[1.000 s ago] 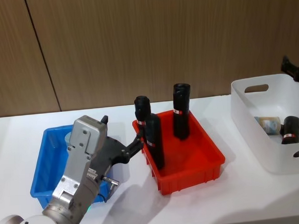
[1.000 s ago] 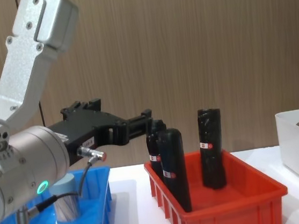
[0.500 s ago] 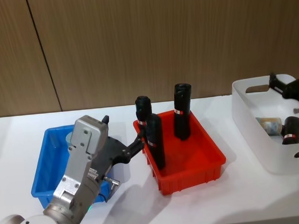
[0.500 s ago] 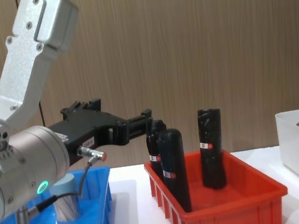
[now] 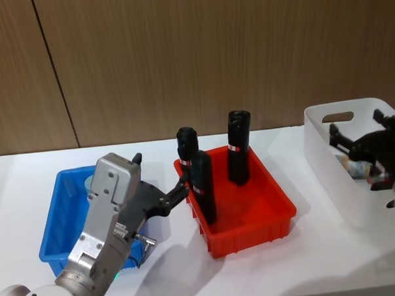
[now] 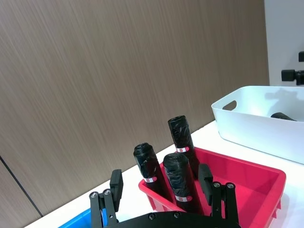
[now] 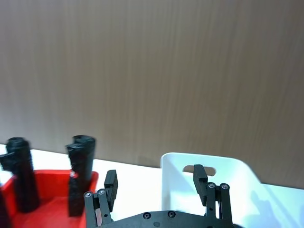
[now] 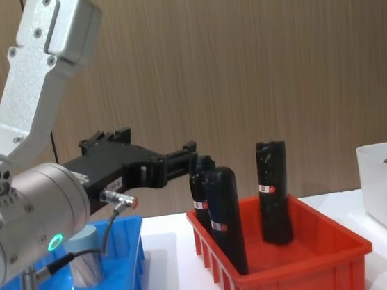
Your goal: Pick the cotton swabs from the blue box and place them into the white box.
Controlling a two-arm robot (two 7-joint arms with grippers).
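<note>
- The left gripper hovered with fingers spread wide and empty, above the gap between the blue box and the red bin.
- One container of cotton swabs stood upright in the blue box.
- The right gripper hung over the white box, fingers wide apart, holding nothing.
- Three black rolls stood in the red bin.

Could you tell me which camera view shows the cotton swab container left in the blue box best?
The chest view: the cotton swab container stands upright in the blue box, side-on. In the head view the left gripper arm hides most of it.
</note>
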